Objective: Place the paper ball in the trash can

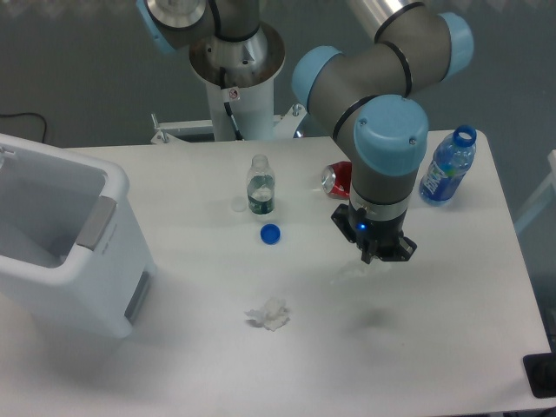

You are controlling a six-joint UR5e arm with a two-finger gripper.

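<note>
Paper ball [268, 314] crumpled, matt white tissue; trash can [61, 252] smooth white plastic, grey panels; table [208, 365] matt white; small bottle [261, 185] clear glossy plastic.

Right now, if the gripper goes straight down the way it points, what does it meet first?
Probably the faint white paper lying just below the gripper, then the table. Depth is unclear; the crumpled paper ball lies off to the side.

The paper ball [268, 314], ragged white and crumpled, lies on the table's near side. The trash can [61, 234], big and white, stands open at left, well apart.
</note>
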